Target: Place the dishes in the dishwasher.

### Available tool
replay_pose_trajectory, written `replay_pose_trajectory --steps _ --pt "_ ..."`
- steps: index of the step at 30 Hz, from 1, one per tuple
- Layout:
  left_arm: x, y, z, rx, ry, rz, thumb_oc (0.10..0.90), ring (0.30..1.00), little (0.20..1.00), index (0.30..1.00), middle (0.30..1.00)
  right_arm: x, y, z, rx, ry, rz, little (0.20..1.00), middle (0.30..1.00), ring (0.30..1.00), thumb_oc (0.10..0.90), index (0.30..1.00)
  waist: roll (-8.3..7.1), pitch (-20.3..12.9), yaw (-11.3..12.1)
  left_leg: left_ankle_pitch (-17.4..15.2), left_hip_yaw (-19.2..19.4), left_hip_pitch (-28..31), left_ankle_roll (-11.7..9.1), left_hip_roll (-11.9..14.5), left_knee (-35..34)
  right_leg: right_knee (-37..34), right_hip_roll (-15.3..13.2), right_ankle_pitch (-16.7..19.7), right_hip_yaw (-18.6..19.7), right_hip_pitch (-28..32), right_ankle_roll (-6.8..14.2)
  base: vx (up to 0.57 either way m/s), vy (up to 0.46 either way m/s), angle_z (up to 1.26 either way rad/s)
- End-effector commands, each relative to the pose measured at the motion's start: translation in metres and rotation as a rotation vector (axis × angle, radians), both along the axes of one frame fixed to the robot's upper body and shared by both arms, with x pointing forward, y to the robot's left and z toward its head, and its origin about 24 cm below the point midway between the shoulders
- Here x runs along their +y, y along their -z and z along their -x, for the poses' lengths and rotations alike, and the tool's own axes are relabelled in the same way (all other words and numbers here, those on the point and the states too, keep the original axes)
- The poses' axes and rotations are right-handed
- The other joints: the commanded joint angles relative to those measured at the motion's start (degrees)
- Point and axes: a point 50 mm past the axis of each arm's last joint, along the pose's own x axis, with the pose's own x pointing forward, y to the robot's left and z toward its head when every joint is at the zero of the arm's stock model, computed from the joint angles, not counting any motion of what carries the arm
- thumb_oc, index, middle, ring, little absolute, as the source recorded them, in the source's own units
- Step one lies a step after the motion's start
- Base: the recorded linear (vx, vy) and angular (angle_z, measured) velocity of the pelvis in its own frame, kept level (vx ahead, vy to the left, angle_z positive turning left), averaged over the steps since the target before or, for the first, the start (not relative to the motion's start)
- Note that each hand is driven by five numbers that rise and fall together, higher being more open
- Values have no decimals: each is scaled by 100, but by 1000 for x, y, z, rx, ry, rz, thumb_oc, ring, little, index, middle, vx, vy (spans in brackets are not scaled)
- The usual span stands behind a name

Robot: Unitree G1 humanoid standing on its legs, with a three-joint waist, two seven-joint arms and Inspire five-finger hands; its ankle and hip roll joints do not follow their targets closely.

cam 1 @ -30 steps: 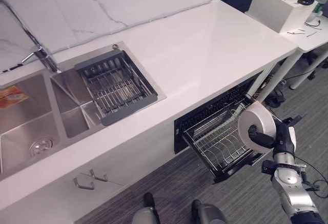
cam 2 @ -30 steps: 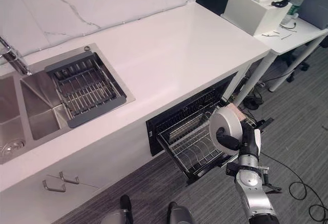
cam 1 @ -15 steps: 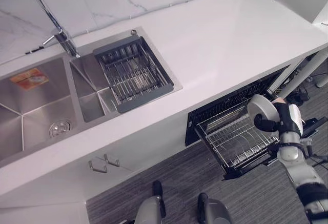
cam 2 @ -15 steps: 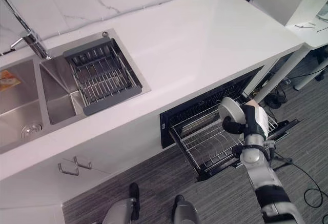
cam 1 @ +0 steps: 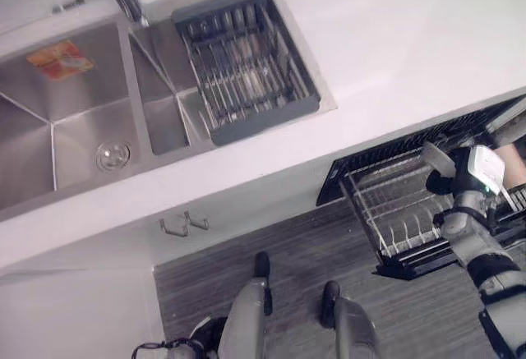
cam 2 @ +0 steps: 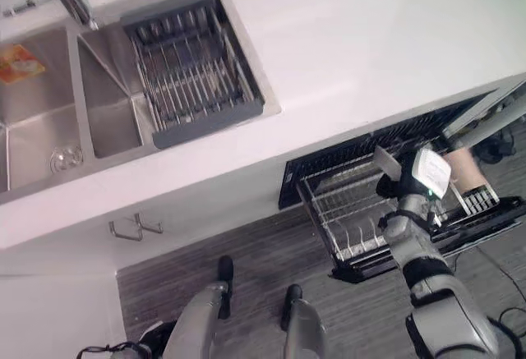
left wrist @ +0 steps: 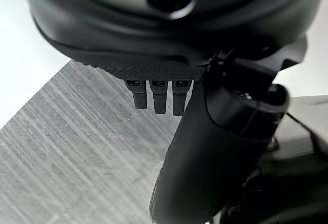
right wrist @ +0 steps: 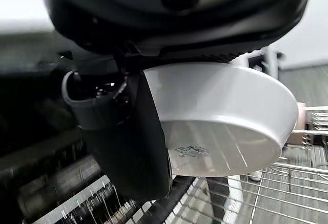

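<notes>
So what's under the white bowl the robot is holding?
Under the white bowl, gripped by the right hand, is the dishwasher's pulled-out wire rack. Its wires and upright prongs look bare. The patch right below the bowl and hand is covered, so I can't see it.

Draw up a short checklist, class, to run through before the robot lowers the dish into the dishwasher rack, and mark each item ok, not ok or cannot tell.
1. Right hand grips the white dish: ok, thumb curled against it.
2. Dishwasher rack pulled out: ok.
3. Dish over the rack: ok, wires show under it in the right wrist view.
4. Free slot below the dish: cannot tell.
5. Dish lined up with the tines: cannot tell.
6. Left hand out of the way: ok, hanging over the floor.
</notes>
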Motion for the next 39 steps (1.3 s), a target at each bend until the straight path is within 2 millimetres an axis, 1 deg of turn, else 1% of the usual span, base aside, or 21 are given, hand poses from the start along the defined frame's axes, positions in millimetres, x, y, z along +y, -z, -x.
replay_pose_trajectory --steps 1,3,5,8,13,14,15,16,17,18,19,20,21,22,23,26,27,29,31,35,39 --pt "-8 -36 -55 -307 -50 63 800 900 900 900 900 -9 -65 -4 -310 111 175 300 300 300 400 300 -214 -287 58 -1080 -462 127 -72 -151 663 -946 109 793 266 169 254 -231 37 14" --pt "-14 -38 -59 -326 -27 77 800 900 900 900 900 -5 -70 -7 -317 130 210 300 300 300 400 300 -166 -226 44 -1025 -476 34 -83 -137 663 -946 108 855 278 52 257 -113 48 10" --pt "-21 -39 -59 -344 -5 79 800 900 900 900 900 -6 -69 -6 -327 161 232 300 300 300 400 300 -78 -163 67 -984 -498 -2 -81 -136 663 -946 116 873 258 35 234 -40 73 4" --pt "-20 -39 -62 -361 -87 98 800 900 900 900 900 -8 -66 -6 -339 202 214 300 300 300 400 300 -3 -95 98 -983 -493 -131 -71 -191 663 -946 64 888 174 -77 257 -112 48 4" --pt "-25 -41 -70 -374 -123 149 800 900 900 900 900 -4 -70 -10 -392 260 150 300 300 300 400 300 77 1 174 -933 -468 -351 -57 -245 663 -946 2 951 76 -257 284 -99 -1 6" --pt "-31 -44 -75 -391 -112 169 800 900 900 900 900 3 -68 -13 -401 253 112 338 338 338 425 338 119 28 181 -917 -462 -397 -48 -261 663 -946 -4 974 65 -295 285 -54 15 -1" --pt "-37 -45 -77 -401 -87 178 800 900 900 900 900 6 -67 -15 -401 251 101 413 413 413 475 413 137 52 183 -915 -458 -421 -51 -266 663 -946 -19 987 52 -318 293 -50 11 -2" --pt "-38 -46 -78 -402 -78 180 800 900 900 900 900 7 -66 -15 -400 249 95 436 436 436 491 436 143 59 182 -914 -451 -427 -51 -267 663 -946 -23 995 49 -328 296 -40 6 -2" --pt "-43 -47 -79 -407 -65 186 800 900 900 900 900 11 -64 -17 -395 246 74 592 592 592 595 592 161 83 173 -908 -437 -449 -51 -271 663 -946 -31 1012 42 -356 301 -39 8 -1" --pt "-46 -47 -80 -413 -58 188 800 900 900 900 900 14 -61 -19 -384 235 45 900 900 900 800 900 175 102 167 -909 -428 -461 -50 -274 663 -946 -42 1020 30 -372 304 -48 10 0" --pt "-49 -48 -82 -422 -48 185 800 900 900 900 900 16 -53 -21 -353 222 -76 900 900 900 800 900 193 139 160 -911 -419 -467 -50 -283 663 -946 -54 1023 9 -376 307 0 0 0" --pt "-53 -49 -83 -425 -47 184 800 900 900 900 900 21 -38 -25 -331 198 -326 900 900 900 800 900 213 176 155 -929 -400 -456 -51 -279 663 -946 -65 1017 15 -369 305 0 0 0" --pt "-55 -49 -84 -426 -52 185 800 900 900 900 900 28 -26 -28 -302 175 -503 900 900 900 800 900 238 177 141 -908 -386 -495 -52 -272 663 -946 -72 1046 19 -411 295 0 0 0" --pt "-55 -49 -85 -425 -55 181 800 900 900 900 900 33 -21 -31 -270 138 -559 900 900 900 800 900 240 194 137 -934 -368 -470 -57 -270 663 -946 -78 1023 26 -390 292 0 0 0" --pt "-55 -50 -86 -424 -57 174 800 900 900 900 900 45 -12 -35 -217 40 -621 900 900 900 800 900 252 216 128 -952 -353 -461 -56 -270 663 -946 -91 1017 36 -385 296 0 0 0" --pt "-49 -52 -90 -427 -54 153 800 900 900 900 900 66 -4 -43 -112 -114 -690 900 900 900 800 900 256 224 116 -910 -292 -515 -66 -233 663 -946 -125 1089 12 -468 313 0 0 0" --pt "-48 -52 -90 -428 -55 151 800 900 900 900 900 67 -3 -43 -103 -122 -700 900 900 900 800 900 254 224 112 -907 -284 -517 -67 -229 663 -946 -126 1094 12 -472 315 0 0 0" --pt "-45 -54 -93 -421 -80 163 800 900 900 900 900 77 2 -45 -77 -231 -815 900 900 900 800 900 229 216 71 -890 -216 -510 -87 -182 663 -946 -124 1115 24 -489 310 0 14 -3" --pt "-41 -52 -91 -418 -80 168 800 900 900 900 900 82 3 -47 -37 -308 -858 900 900 900 800 900 214 213 42 -880 -210 -503 -96 -169 663 -946 -117 1122 36 -496 304 1 10 -5" --pt "-37 -50 -90 -413 -75 150 800 900 900 900 900 81 12 -44 69 -318 -792 900 900 900 800 900 153 212 3 -877 -158 -475 -101 -141 663 -946 -109 1144 53 -506 315 5 -15 -4" --pt "-36 -50 -88 -422 -66 136 800 900 900 900 900 76 15 -41 94 -298 -717 900 900 900 800 900 104 205 -17 -880 -122 -451 -95 -113 663 -946 -102 1164 73 -512 318 0 -9 -1"
